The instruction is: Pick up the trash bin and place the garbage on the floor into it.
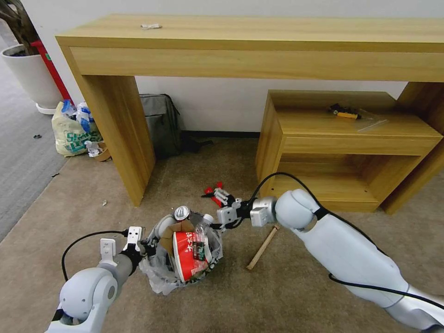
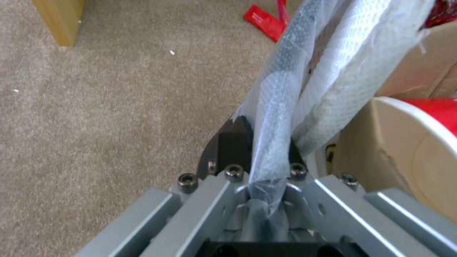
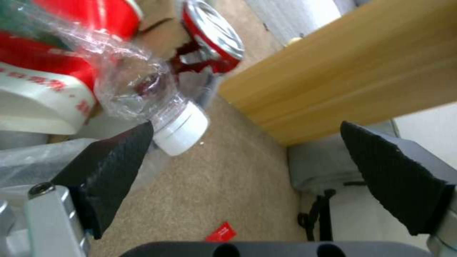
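Observation:
The trash bin (image 1: 159,275), wrapped in its translucent bag, sits low in the centre of the head view. It is heaped with a red paper cup (image 1: 187,261), cardboard, a crushed can (image 1: 181,212) and a small clear bottle (image 1: 203,224). My left gripper (image 1: 143,245) is shut on the bin's bag liner (image 2: 281,117) at the bin's left side. My right gripper (image 1: 222,206) (image 3: 246,125) hangs open just right of the bin, one finger (image 3: 114,167) beside the bottle's white cap (image 3: 183,128). A wooden stick (image 1: 262,247) and a red wrapper (image 1: 212,193) lie on the beige floor (image 1: 296,296).
A long wooden desk (image 1: 259,51) stands ahead, with a low wooden shelf unit (image 1: 342,138) under its right end. A grey backpack (image 1: 159,122) leans on the wall. A green-printed shopping bag (image 1: 74,132) and a white plant pot (image 1: 30,76) are at far left.

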`<state>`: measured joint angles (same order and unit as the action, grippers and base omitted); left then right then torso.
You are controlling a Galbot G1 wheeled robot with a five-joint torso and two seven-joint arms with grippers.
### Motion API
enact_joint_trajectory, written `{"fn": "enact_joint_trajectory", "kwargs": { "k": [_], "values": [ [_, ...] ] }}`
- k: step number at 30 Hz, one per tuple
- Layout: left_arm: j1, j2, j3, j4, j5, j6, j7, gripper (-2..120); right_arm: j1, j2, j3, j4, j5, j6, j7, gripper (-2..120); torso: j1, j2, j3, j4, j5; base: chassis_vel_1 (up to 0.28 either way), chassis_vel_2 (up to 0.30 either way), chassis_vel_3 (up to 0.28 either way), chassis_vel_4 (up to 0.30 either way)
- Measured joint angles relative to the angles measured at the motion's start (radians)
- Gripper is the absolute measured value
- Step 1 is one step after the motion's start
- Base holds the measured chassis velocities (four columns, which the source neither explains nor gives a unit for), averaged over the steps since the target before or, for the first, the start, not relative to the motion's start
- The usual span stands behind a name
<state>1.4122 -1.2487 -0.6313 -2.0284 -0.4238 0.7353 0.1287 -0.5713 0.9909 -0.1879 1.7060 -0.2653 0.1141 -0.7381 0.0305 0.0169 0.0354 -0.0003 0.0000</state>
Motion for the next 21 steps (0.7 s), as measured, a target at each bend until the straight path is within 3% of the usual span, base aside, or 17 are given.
{"fn": "enact_joint_trajectory", "kwargs": {
  "k": [21],
  "values": [
    [0.0, -0.007, -0.004, 0.001, -0.001, 0.0, 0.004, 0, 0.015, 0.035, -0.058, -0.038, 0.1, -0.057, 0.081, 100, 0.0, 0.0, 0.0, 0.0002, -0.0001, 0.0, 0.0, 0.0, 0.0]
  ]
}}
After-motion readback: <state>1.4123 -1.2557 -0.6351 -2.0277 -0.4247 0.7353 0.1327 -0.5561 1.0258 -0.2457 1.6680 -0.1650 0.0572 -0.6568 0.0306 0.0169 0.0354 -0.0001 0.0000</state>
